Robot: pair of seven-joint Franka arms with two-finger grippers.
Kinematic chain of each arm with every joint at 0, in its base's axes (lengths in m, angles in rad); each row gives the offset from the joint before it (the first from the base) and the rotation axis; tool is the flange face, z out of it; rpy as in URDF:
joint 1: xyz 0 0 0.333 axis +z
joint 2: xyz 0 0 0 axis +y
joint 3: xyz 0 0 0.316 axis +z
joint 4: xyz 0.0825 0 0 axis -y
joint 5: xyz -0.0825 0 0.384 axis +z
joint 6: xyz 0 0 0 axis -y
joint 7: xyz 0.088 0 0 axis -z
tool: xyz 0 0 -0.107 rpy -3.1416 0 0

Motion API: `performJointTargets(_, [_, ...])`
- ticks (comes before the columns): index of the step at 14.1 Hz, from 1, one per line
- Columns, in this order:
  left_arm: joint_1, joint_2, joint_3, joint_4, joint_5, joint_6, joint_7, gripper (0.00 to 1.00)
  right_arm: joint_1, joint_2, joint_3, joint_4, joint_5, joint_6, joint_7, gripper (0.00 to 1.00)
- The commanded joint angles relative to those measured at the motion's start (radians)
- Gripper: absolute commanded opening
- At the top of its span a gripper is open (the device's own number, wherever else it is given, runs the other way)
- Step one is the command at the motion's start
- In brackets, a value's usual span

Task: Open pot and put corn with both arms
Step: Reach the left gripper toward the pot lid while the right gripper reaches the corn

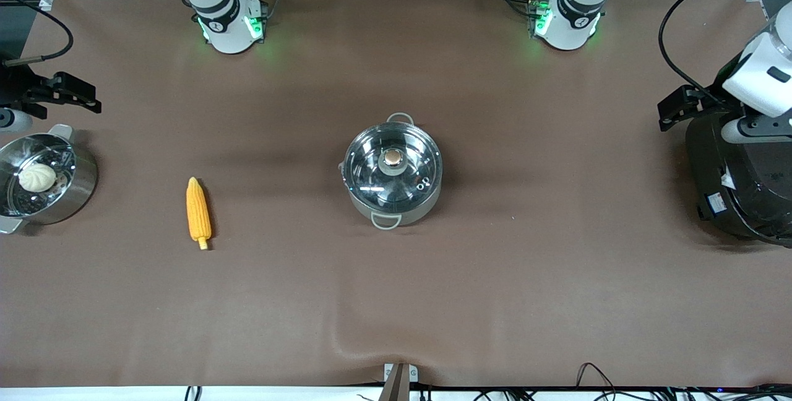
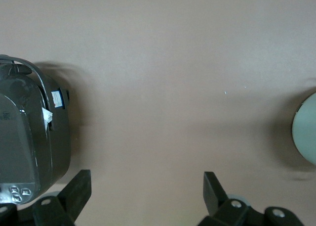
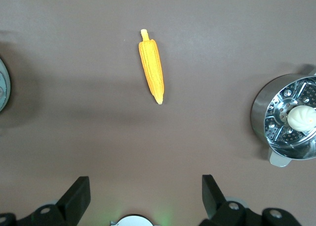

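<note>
The pale grey-green pot (image 1: 413,213) stands mid-table, its glass lid (image 1: 371,172) on it with the copper-toned knob (image 1: 393,158) on top. The corn (image 1: 198,212) lies flat on the cloth toward the right arm's end, stalk end nearer the front camera; it also shows in the right wrist view (image 3: 151,66). My right gripper (image 1: 73,93) is open and empty, held high at that end of the table (image 3: 145,189). My left gripper (image 1: 677,107) is open and empty over the table beside the black rice cooker (image 2: 147,186). The pot's edge shows in both wrist views (image 2: 307,129) (image 3: 3,87).
A steel pot (image 1: 83,187) holding a white bun (image 1: 37,177) stands at the right arm's end, also in the right wrist view (image 3: 259,112). A black rice cooker (image 1: 736,184) stands at the left arm's end (image 2: 29,142). Brown cloth (image 1: 526,277) covers the table.
</note>
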Motion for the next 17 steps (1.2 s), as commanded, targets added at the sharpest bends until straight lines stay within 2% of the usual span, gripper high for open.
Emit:
performJointTargets(1, [0.004, -0.016, -0.007, 0.006, -0.002, -0.037, -0.003, 1.00, 0.000, 0.009, 0.003, 0.020, 0.006, -0.021, 0.008, 1.00])
performJointTargets(7, [-0.007, 0.004, -0.009, 0.015, 0.000, -0.037, 0.014, 1.00, -0.002, 0.009, 0.003, 0.020, 0.006, -0.018, 0.008, 1.00])
performJointTargets(10, [-0.089, 0.037, -0.035, 0.015, -0.022, -0.037, -0.042, 1.00, -0.016, 0.042, 0.002, 0.025, 0.004, -0.021, 0.000, 1.00])
performJointTargets(13, [-0.160, 0.105, -0.067, 0.058, -0.077, -0.023, -0.240, 1.00, -0.029, 0.074, -0.003, 0.027, 0.004, -0.019, 0.005, 1.00])
performJointTargets(15, [-0.267, 0.192, -0.070, 0.135, -0.075, -0.023, -0.443, 1.00, -0.022, 0.140, -0.002, 0.030, 0.008, -0.007, -0.004, 1.00])
performJointTargets(17, [-0.368, 0.257, -0.067, 0.167, -0.074, 0.003, -0.660, 1.00, -0.007, 0.203, 0.003, 0.028, 0.008, 0.052, -0.006, 1.00])
